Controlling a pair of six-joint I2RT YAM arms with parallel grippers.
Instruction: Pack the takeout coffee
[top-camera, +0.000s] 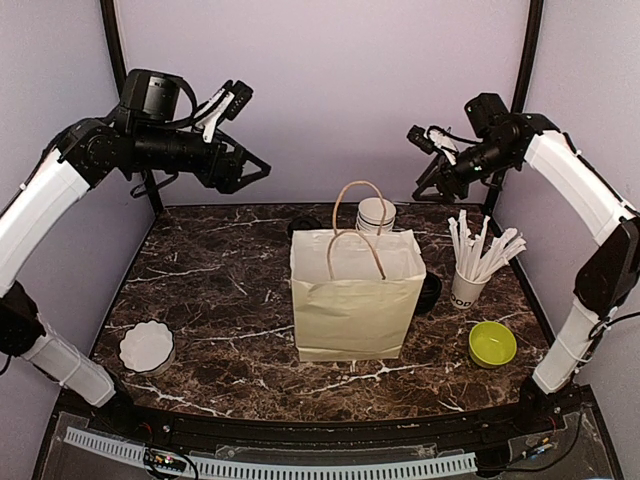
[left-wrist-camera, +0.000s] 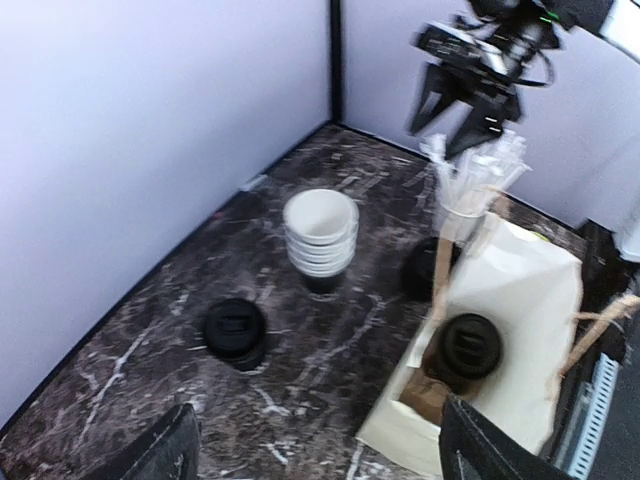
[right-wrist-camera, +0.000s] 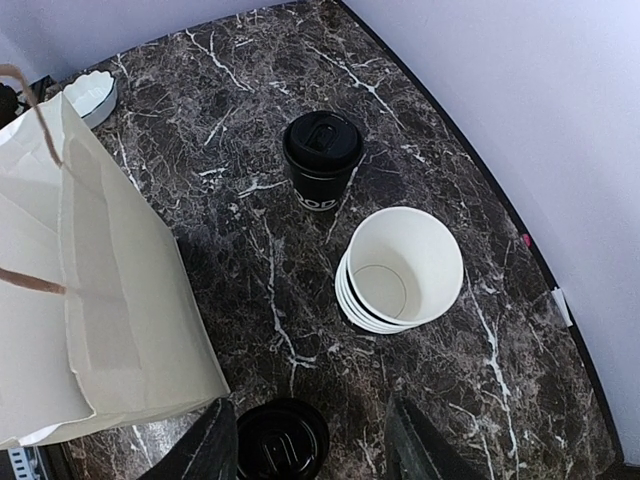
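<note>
Paper bag (top-camera: 355, 300) stands open on the marble table (top-camera: 200, 270) with a black-lidded bagged cup (left-wrist-camera: 470, 345) inside; the rear cup (right-wrist-camera: 322, 150) sits behind it, the side cup (top-camera: 430, 291) just beside its right face (half hidden from above). Left gripper (top-camera: 252, 176) and right gripper (top-camera: 432, 190) hang open, empty.

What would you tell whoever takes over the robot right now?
Left gripper: open, empty, raised over the back left of the table.
Right gripper: open, empty, raised at the back right.
Done: one lidded coffee cup stands inside the paper bag.
Left to do: two more go in. The back-left lidded cup stands on the table behind the bag. The right-side lidded cup stands by the bag's right wall, near the cup of white sticks.
</note>
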